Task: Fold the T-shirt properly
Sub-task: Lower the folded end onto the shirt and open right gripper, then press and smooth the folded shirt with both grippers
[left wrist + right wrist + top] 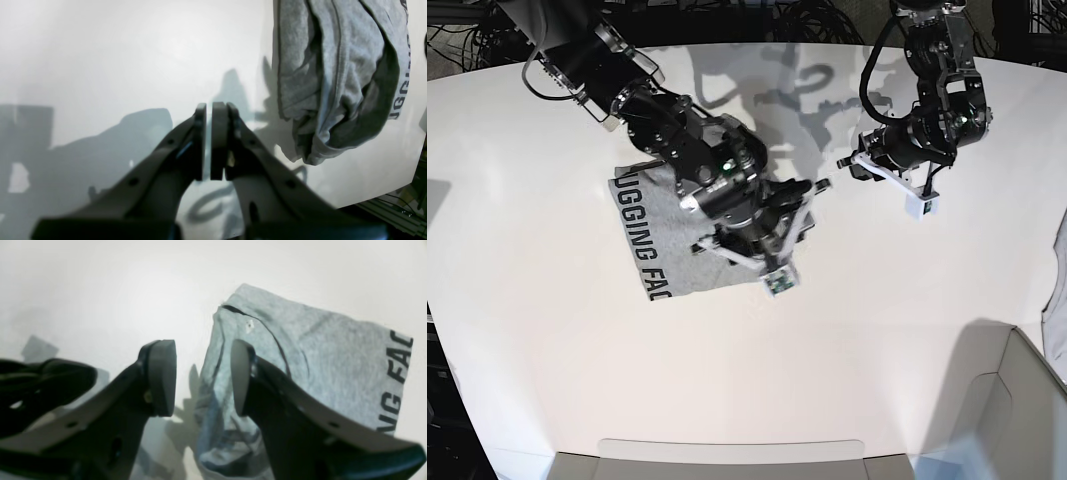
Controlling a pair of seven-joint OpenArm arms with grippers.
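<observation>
The heather-grey T-shirt (659,238) lies folded on the white table, left of centre, with black block lettering along its left edge. In the right wrist view the T-shirt (320,353) lies below and to the right of my right gripper (201,376), which is open and empty above the shirt's rumpled edge. In the base view my right gripper (752,235) hovers over the shirt's right side. My left gripper (208,110) is shut and empty, with the bunched T-shirt (333,76) off to its upper right. In the base view my left gripper (889,160) is far right of the shirt.
A thin sliver of plain grey cloth (1057,290) shows at the right edge of the base view. A grey bin (1017,420) stands at the bottom right and a tray rim (727,450) runs along the front. The table edge (383,196) is well away from my left gripper.
</observation>
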